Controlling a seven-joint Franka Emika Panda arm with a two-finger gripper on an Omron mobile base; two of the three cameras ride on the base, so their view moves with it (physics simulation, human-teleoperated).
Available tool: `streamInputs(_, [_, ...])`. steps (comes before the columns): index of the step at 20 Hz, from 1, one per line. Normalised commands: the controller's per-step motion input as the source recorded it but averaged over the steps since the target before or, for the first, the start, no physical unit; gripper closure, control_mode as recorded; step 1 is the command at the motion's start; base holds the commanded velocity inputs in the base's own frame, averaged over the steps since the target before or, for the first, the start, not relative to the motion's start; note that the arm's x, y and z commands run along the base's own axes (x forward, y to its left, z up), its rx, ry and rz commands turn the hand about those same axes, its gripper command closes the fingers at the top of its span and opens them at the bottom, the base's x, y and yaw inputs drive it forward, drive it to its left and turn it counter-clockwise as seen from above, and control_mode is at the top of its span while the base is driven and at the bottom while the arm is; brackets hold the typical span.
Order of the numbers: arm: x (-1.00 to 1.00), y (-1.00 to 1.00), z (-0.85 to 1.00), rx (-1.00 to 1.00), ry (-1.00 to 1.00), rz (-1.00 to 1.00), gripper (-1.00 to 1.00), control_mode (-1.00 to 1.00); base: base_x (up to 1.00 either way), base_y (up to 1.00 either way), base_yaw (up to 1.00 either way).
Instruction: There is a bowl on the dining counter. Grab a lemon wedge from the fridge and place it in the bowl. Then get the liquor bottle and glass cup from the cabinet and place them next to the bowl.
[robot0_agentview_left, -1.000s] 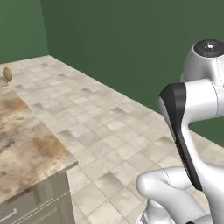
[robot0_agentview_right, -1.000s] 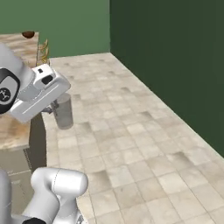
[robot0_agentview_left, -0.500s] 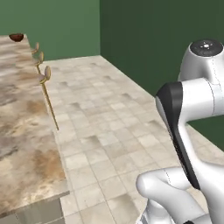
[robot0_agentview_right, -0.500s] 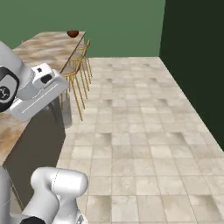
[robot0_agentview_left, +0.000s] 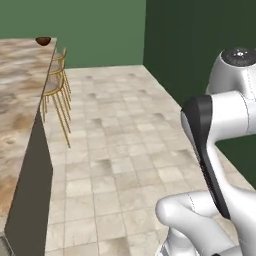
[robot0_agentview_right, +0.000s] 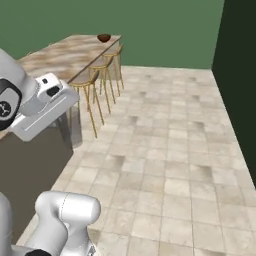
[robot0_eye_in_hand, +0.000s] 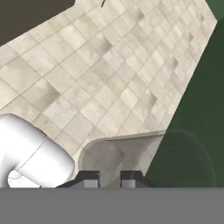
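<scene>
The dining counter (robot0_agentview_left: 20, 100) runs along the left. The bowl (robot0_agentview_right: 104, 38) sits at its far end, near the corner, with bare stone around it. A row of stools (robot0_agentview_right: 100, 65) stands just beside the counter's right edge, on the tiled floor (robot0_agentview_right: 165, 150).

The gripper (robot0_eye_in_hand: 109, 178) has its jaws drawn narrow on the glass cup (robot0_agentview_right: 75, 127), which it carries off the counter's near right edge, over the floor and higher than the stone top. In the hand view the cup's pale wall rises from between the two dark tips.

The cup could strike the counter's edge or a stool back if the base drives close along that side with the arm lowered. The grip looks thin on a smooth wall, so a knock might loosen the cup and drop it on the tiles.

The bowl lies well apart from the cup, at the opposite end of the counter.
</scene>
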Motion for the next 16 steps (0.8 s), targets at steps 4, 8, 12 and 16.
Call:
streamInputs(4, [0.00,0.00,0.00,0.00,0.00,0.00,1.00,1.00,0.99,-0.86,0.37])
streamInputs(8, [0.00,0.00,0.00,0.00,0.00,0.00,1.00,1.00,1.00,-0.80,0.36])
streamInputs(12, [0.00,0.00,0.00,0.00,0.00,0.00,1.00,1.00,1.00,-0.77,0.37])
streamInputs(16, [0.00,0.00,0.00,0.00,0.00,0.00,1.00,1.00,1.00,-0.78,0.37])
